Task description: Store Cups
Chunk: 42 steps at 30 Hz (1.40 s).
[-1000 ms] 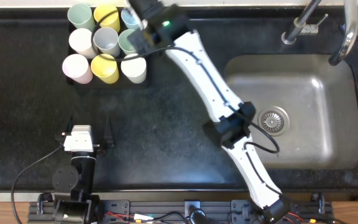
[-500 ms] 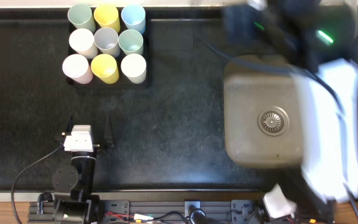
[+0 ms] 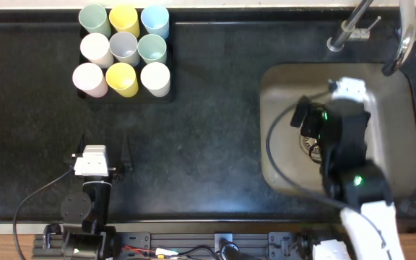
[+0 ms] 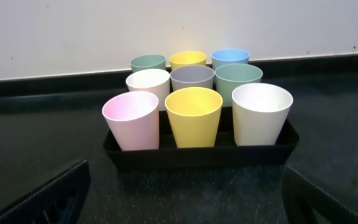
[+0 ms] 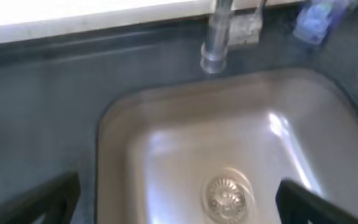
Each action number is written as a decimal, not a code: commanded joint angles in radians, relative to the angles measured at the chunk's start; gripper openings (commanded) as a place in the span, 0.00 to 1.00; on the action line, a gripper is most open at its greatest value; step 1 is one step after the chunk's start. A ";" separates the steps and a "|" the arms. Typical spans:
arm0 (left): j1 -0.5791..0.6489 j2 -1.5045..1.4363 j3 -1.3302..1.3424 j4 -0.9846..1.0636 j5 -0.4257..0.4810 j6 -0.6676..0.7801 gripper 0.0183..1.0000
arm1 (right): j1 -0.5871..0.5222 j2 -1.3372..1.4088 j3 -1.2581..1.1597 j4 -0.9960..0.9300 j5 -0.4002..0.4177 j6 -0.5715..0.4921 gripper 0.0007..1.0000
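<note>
Nine cups (image 4: 192,84) stand in a black tray (image 4: 197,157) on the bench (image 3: 208,144). Left gripper (image 3: 105,137) wide open, empty, facing the tray. Right gripper (image 5: 179,183) wide open, empty, above the sink (image 3: 392,144).

This is a kitchen. Under the right gripper (image 5: 179,180) a stainless steel sink (image 5: 166,155) is sunk into a dark speckled countertop (image 3: 208,144). Its round drain strainer (image 5: 227,198) lies just below the fingers, and a chrome faucet (image 5: 215,37) rises from the rim beyond them. Straight ahead of the left gripper (image 4: 186,168), a black tray (image 4: 197,155) of coloured plastic cups (image 4: 193,115) stands on the same countertop. A plain pale wall (image 4: 166,31) runs behind the tray.
</note>
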 commanded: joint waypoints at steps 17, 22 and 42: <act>-0.007 -0.010 -0.001 -0.003 0.002 0.019 1.00 | -0.006 -0.474 -0.508 0.447 0.159 0.025 1.00; -0.007 -0.010 -0.001 -0.003 0.002 0.019 1.00 | -0.073 -0.615 -0.560 0.460 0.159 0.025 1.00; -0.007 -0.010 -0.001 -0.003 0.002 0.019 1.00 | -0.121 -0.880 -0.738 0.415 0.159 0.025 1.00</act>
